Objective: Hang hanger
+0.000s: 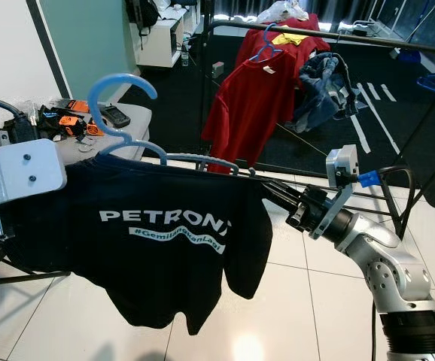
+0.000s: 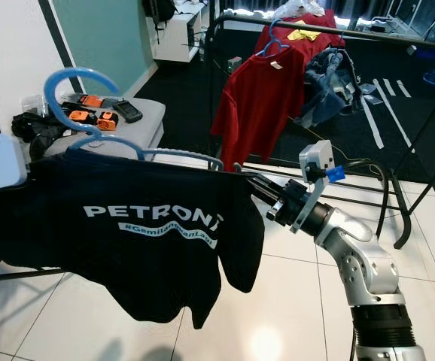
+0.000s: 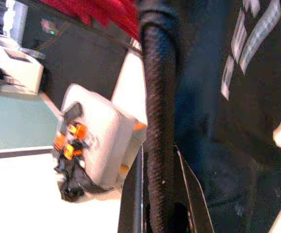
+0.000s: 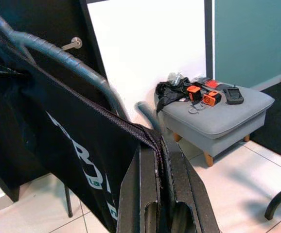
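Right claw (image 1: pixel 272 192) pinching the shoulder hem of the black T-shirt (image 1: pixel 150 241) at the end of the hanger (image 1: pixel 138 147); right wrist view shows the fingers pressed together on the fabric edge. Left claw (image 3: pixel 162 213) at the other side of the shirt, fingers astride its rolled fabric edge (image 3: pixel 159 97) — cannot tell if clamped. Hanger pale blue, hook up, carried level between the two arms, shirt draped on it, white print facing the head camera.

Step in hand, by my reading: carry to the rack rail (image 1: pixel 338 34) beyond. Keep hanger level and hook upright, lift hook clear above the rail, lower onto a bare stretch beside the red shirt (image 1: pixel 251 105); mind the hem grip slipping.

Grey padded stool (image 4: pixel 218 114) by the wall carries orange-black gadgets (image 4: pixel 203 94). White tiled floor (image 1: pixel 293 301), dark carpet further on, teal wall
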You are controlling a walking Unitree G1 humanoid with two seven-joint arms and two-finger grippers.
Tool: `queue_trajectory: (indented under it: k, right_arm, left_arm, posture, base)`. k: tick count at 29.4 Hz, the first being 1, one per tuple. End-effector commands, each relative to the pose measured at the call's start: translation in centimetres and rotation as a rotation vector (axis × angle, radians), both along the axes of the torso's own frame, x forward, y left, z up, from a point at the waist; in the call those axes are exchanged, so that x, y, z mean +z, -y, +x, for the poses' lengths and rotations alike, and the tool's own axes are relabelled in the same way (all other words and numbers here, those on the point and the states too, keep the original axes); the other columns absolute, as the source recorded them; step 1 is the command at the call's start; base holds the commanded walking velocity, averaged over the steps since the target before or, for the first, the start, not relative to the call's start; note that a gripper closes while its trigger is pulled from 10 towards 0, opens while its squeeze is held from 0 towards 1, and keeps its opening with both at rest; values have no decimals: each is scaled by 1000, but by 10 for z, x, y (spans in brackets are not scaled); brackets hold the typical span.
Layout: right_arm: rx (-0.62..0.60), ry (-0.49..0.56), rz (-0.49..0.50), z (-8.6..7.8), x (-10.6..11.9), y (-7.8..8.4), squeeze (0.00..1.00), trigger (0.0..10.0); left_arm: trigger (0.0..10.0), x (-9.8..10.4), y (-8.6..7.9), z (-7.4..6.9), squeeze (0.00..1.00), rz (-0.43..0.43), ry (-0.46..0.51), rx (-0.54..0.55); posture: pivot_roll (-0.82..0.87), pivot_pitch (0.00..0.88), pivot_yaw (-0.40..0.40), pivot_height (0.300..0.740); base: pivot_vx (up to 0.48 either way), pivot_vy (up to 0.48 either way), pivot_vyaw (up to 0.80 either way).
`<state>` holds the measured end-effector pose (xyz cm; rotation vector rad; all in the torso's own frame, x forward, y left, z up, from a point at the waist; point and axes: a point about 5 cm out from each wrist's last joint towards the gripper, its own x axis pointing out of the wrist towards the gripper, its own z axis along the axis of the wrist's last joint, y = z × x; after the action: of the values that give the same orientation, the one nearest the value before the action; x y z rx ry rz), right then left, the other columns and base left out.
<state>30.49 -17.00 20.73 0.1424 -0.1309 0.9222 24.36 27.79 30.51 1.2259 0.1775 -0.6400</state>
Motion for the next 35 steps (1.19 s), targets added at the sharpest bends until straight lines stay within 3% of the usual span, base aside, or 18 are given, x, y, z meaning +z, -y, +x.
queue_trajectory:
  k: [1,4,7,10,14,23,29,35]
  right_arm:
    - [-45,3,1,0,1,9,0,0]
    - [-43,3,1,0,1,8,0,0]
    - [-29,1,-3,1,0,5,0,0]
    - [-25,1,-3,1,0,4,0,0]
    - [32,7,-54,-2,-4,-7,0,0]
    - [75,22,-115,-5,-6,-14,0,0]
    - [90,36,-144,-7,-6,-17,0,0]
    - [66,46,-174,-4,-4,-8,0,0]
  left_arm:
    - [10000,3,-16,-3,0,77,-55,67]
    - [10000,1,-16,-4,0,88,-80,67]
    - [10000,-6,-20,-3,0,151,-173,75]
    - [10000,-7,-20,-3,0,156,-184,76]
    - [10000,-18,-16,3,0,256,-235,48]
    - [10000,-22,-12,8,0,309,-273,4]
    - [10000,-22,-18,10,0,342,-295,11]
    - [10000,-25,-34,7,0,366,-345,53]
  posture:
    - [-58,83,-24,740]
    - [-58,83,-25,740]
    - [-55,84,-27,740]
    - [-55,84,-27,740]
    - [-57,84,-33,740]
    - [-59,83,-32,740]
    - [-59,79,-31,740]
    - [-55,76,-31,740]
  base:
    - [0,0,0]
    - [0,0,0]
    - [0,0,0]
    - [0,0,0]
    - [0,0,0]
    - [0,0,0]
    - [0,0,0]
    - [0,0,0]
